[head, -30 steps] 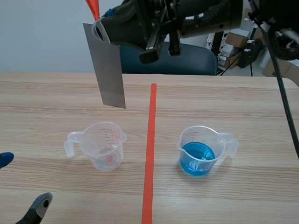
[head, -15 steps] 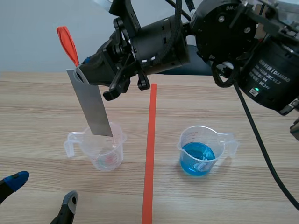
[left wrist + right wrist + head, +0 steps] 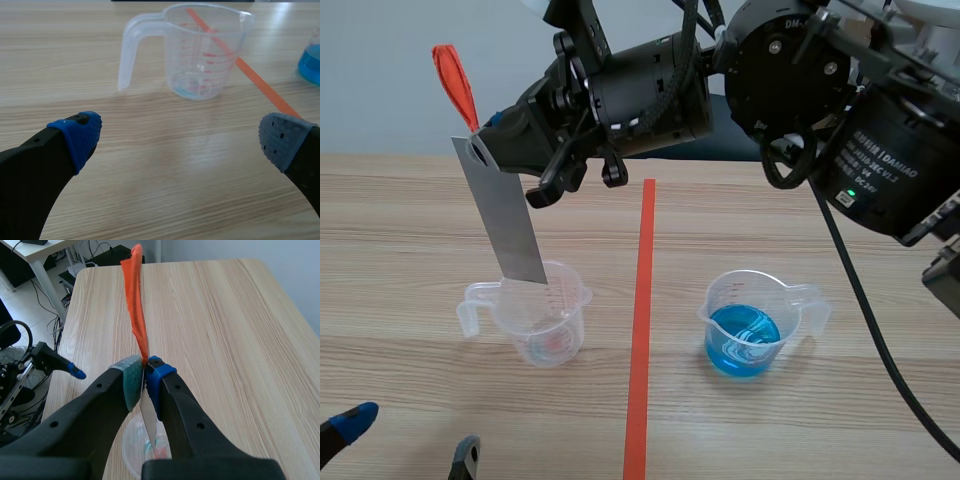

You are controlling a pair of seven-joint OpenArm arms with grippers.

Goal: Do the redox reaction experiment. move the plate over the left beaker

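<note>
A grey metal plate point(image 3: 500, 215) with an orange ribbon point(image 3: 455, 85) at its top hangs tilted from my right gripper point(image 3: 485, 145), which is shut on its upper end. The plate's lower edge is just over the rim of the left beaker point(image 3: 540, 310), a clear plastic jug holding almost nothing. In the right wrist view the plate point(image 3: 148, 420) runs edge-on down from the gripper point(image 3: 144, 375) toward the beaker point(image 3: 137, 445) below. My left gripper point(image 3: 408, 440) stands open near the table's front left; in its own view the beaker point(image 3: 200, 50) is ahead of the open gripper point(image 3: 180, 137).
A second clear beaker point(image 3: 745, 325) with blue liquid stands right of the orange tape line point(image 3: 640, 330). The right arm's bulky body point(image 3: 840, 110) spans the back of the table. Boxes and a blue chair sit behind the table.
The right arm has carried the plate down and to the left, from behind the left beaker to just above its rim. The left gripper has shifted slightly at the front left.
</note>
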